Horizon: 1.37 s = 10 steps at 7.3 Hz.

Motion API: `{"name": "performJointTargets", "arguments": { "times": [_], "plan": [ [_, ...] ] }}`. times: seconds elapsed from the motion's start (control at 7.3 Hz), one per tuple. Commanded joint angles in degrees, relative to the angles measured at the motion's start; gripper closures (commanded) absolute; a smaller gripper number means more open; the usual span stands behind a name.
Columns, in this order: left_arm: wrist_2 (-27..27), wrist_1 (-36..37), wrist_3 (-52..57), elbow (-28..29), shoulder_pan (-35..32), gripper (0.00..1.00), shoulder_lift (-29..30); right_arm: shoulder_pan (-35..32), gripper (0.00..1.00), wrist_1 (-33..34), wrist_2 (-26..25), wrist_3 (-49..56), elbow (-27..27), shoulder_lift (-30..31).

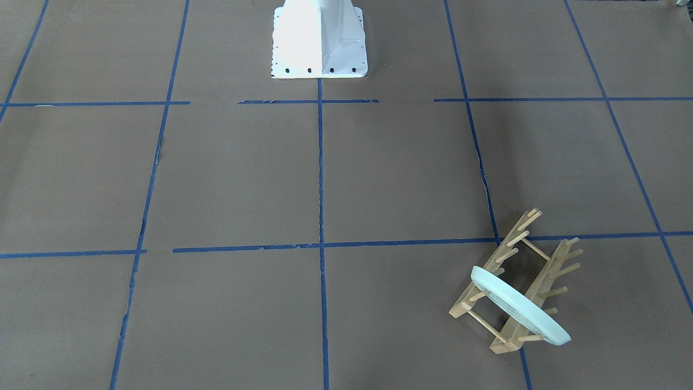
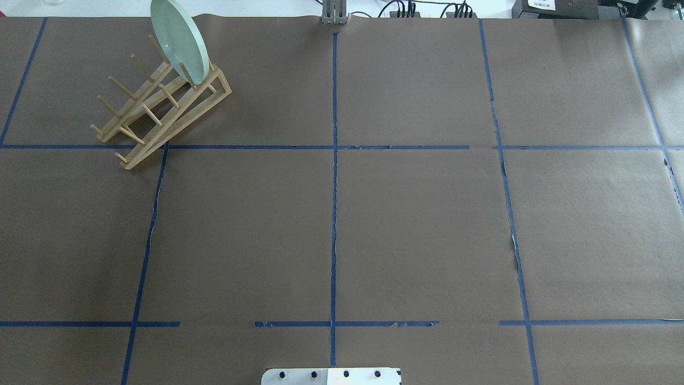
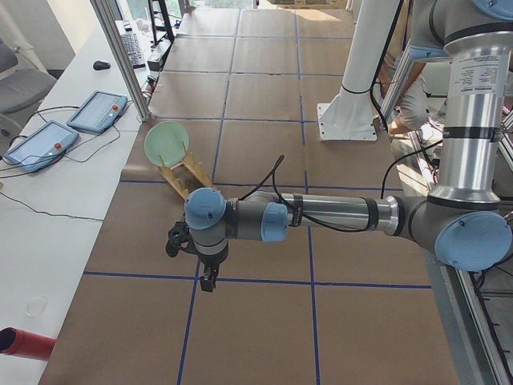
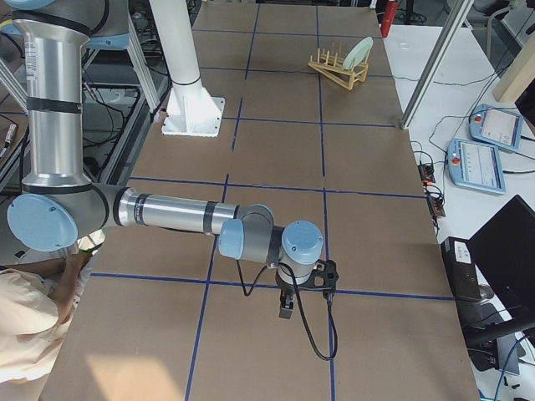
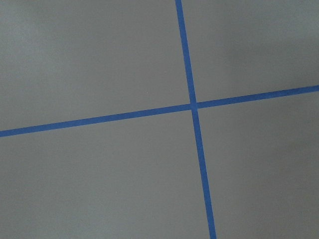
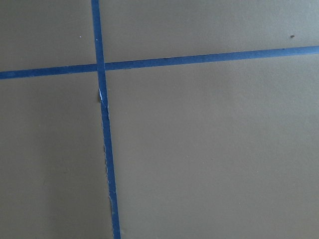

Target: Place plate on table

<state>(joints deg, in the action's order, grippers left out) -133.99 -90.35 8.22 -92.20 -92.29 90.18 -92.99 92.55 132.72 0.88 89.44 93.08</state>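
The brown paper-covered table, crossed by blue tape lines, fills both wrist views. Only the side views show the grey-and-blue left arm and right arm stretched low over it; whether the left gripper or right gripper is spread or pressed together cannot be told. Near the table's far left corner, the light wooden peg rack holds the round mint-green plate on edge in its end slot, crosswise to the rails, hollow face toward the robot.

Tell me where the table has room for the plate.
The table is bare in the middle and right rectangles, up to the white robot base. Only the far-left corner is crowded: the wooden peg rack holds the plate there.
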Motion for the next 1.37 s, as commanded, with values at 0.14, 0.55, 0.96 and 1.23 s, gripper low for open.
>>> {"name": "performJointTargets", "arguments": {
  "times": [0.14,0.55,0.96,1.23],
  "plan": [
    [0.0,0.1,0.0,-1.8,2.4,0.00,0.4,0.0,0.00,0.0,0.0,0.0,-0.1,0.0],
    [0.6,-0.4,-0.5,-2.4,3.2,0.00,3.9,0.0,0.00,0.0,0.0,0.0,-0.1,0.0],
    [-0.5,-10.1,-2.1,3.2,3.8,0.00,14.0,0.0,0.00,0.0,0.0,0.0,0.0,0.0],
    [-11.9,-24.3,-36.0,4.4,6.5,0.00,15.9,0.0,0.00,0.0,0.0,0.0,0.0,0.0]
  ]
}}
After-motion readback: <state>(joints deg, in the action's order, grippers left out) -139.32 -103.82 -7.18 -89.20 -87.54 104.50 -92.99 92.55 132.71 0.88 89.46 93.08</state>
